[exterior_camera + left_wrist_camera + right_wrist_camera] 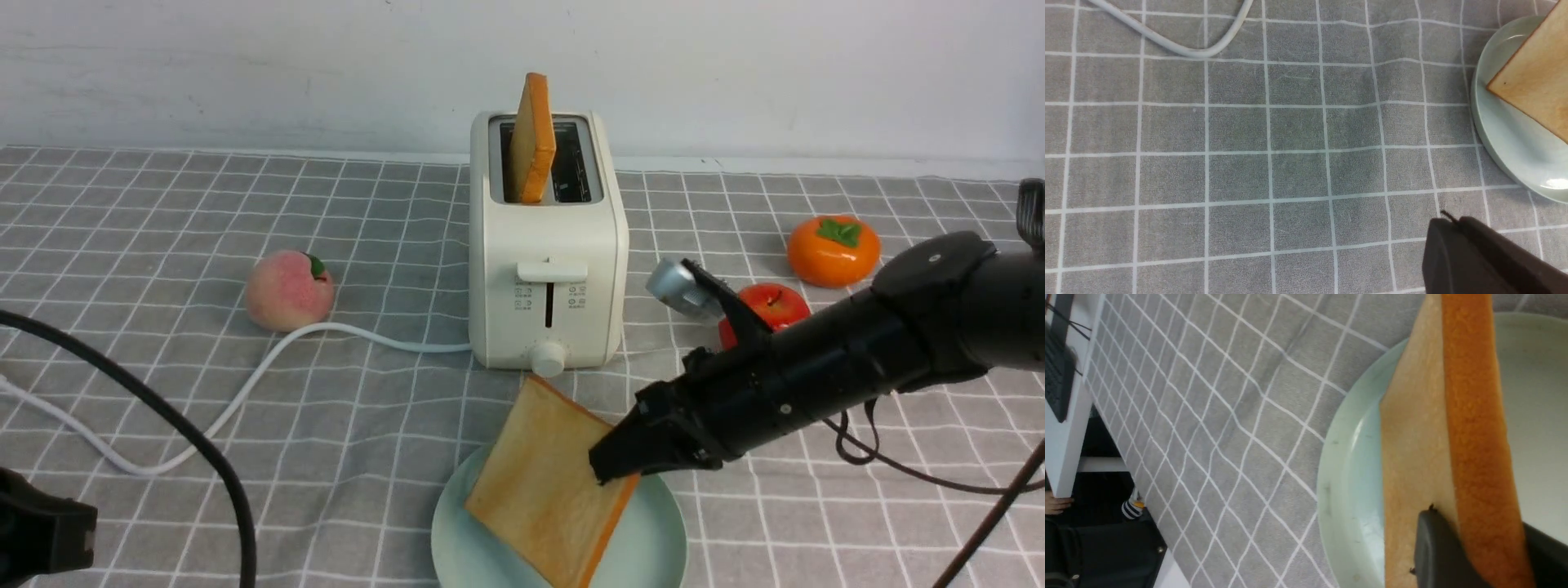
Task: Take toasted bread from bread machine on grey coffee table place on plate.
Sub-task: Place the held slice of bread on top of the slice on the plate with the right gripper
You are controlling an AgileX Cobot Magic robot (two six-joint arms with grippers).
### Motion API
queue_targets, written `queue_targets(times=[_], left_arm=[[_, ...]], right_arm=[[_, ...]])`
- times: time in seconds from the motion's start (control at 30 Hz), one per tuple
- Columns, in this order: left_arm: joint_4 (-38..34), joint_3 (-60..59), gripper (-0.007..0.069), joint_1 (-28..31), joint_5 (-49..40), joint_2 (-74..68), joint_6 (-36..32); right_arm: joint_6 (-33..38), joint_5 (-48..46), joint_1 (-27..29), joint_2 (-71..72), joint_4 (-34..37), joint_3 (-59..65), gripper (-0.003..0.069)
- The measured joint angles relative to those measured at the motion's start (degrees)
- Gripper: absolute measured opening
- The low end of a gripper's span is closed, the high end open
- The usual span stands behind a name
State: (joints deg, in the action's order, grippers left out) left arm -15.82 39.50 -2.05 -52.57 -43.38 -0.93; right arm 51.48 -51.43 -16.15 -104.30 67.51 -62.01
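Observation:
The cream-white bread machine (547,269) stands on the grey coffee table (367,457). One slice of toasted bread (532,139) sticks up from its left slot. My right gripper (616,465) is shut on a second slice (543,482) and holds it tilted over the mint-green plate (657,531) in front of the toaster. In the right wrist view the fingers (1437,547) clamp the slice (1417,437) across its orange crust, over the plate (1347,477). My left gripper (1453,222) hangs shut and empty above bare cloth, left of the plate (1502,155).
A peach (290,290) lies left of the toaster, with the white cord (245,392) curving past it. A red apple (771,306) and a persimmon (833,249) lie right of the toaster, behind my right arm.

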Motion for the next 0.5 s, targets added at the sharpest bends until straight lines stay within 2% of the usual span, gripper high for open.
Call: queue_targets(times=[0.03,0.07,0.1,0.17,0.2,0.27,0.37,0.5], left_arm=[[0.0,0.0,-0.0014,0.0,0.5,0.0,-0.1],[0.0,0.0,-0.0014,0.0,0.7,0.0,-0.2],[0.0,0.0,-0.0014,0.0,1.4,0.0,-0.4],[0.0,0.0,-0.0014,0.0,2.1,0.0,-0.9],[0.0,0.0,-0.0014,0.0,3.5,0.0,-1.3],[-0.1,0.0,-0.0014,0.0,5.2,0.0,-2.0],[-0.9,1.1,-0.0014,0.0,7.5,-0.1,-5.1],[-3.6,5.7,-0.0014,0.0,8.1,-1.7,-7.1]], right_arm=[[-1.2,1.4,0.0,-0.2,-1.6,0.0,0.0237],[-1.4,1.4,0.0,-0.2,-1.6,0.0,0.0237],[-2.9,2.0,0.2,-0.2,-3.8,-0.2,0.0293],[-4.7,2.1,0.6,-0.2,-6.0,-0.6,0.0349],[-7.3,1.3,1.3,0.3,-10.4,-1.5,0.0408],[-11.4,-0.9,2.0,1.7,-16.3,-2.9,0.0461],[-18.2,-5.3,3.0,5.0,-25.8,-5.6,0.0489],[-27.7,-10.7,3.8,11.2,-37.5,-9.4,0.0463]])
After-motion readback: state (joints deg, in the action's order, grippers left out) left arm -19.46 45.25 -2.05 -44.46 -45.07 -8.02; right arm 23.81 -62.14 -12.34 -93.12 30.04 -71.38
